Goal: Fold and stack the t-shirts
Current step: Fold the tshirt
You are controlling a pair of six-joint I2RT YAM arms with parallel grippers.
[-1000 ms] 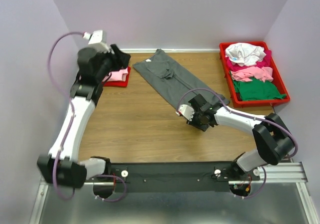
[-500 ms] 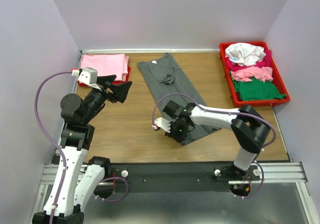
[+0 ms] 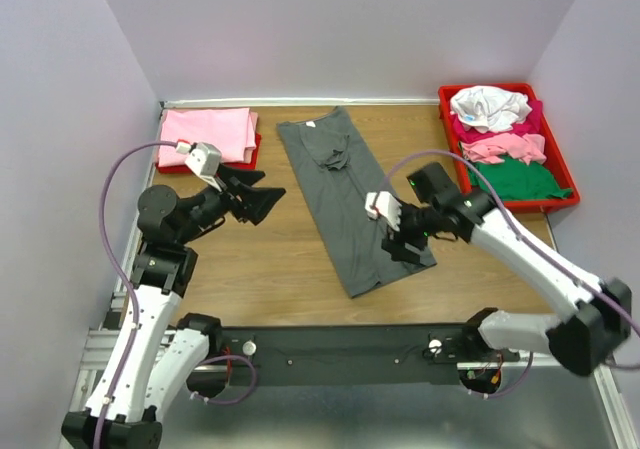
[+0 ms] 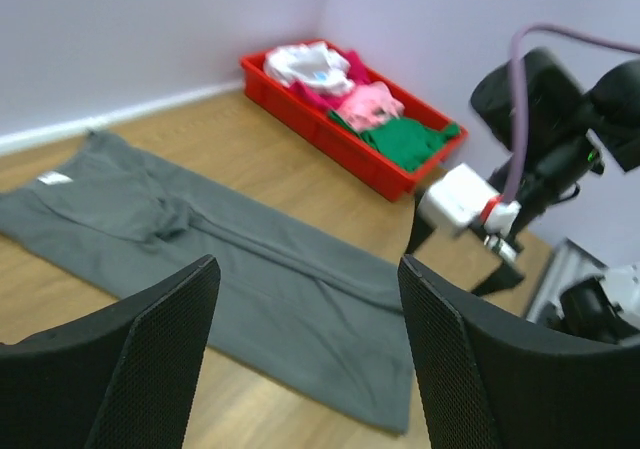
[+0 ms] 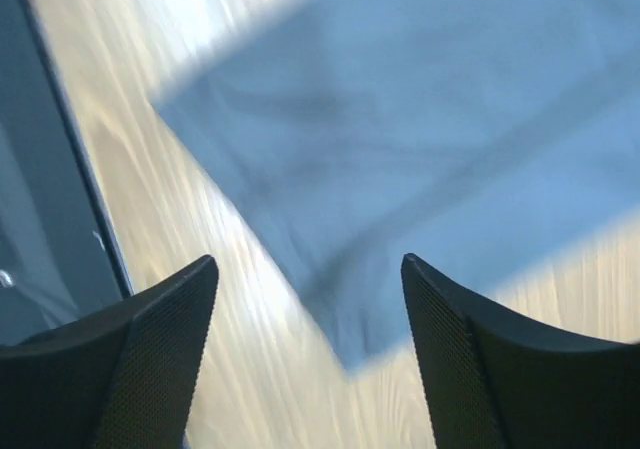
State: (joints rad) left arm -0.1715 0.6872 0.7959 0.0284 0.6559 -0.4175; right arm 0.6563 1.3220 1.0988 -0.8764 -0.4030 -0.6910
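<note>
Left gripper jaws wide apart, nothing between them, held up off the table over bare wood just left of the dark grey t-shirt and pointing toward it. Right gripper also spread wide and empty, hanging over the near right part of the same shirt. Its wrist view is blurred but shows the shirt's near corner and edge below the fingers, with wood on either side. The grey shirt lies flat mid-table as a long narrow strip running from the far edge toward the arms. Its white neck label is at the far end, and there is a bunched fold just below that. A folded pink t-shirt sits on a small red tray at the far left corner. At far right, a long red tray holds a loose pile: white shirt at the back, magenta shirt under it, another pink shirt, and a green shirt nearest.
</note>
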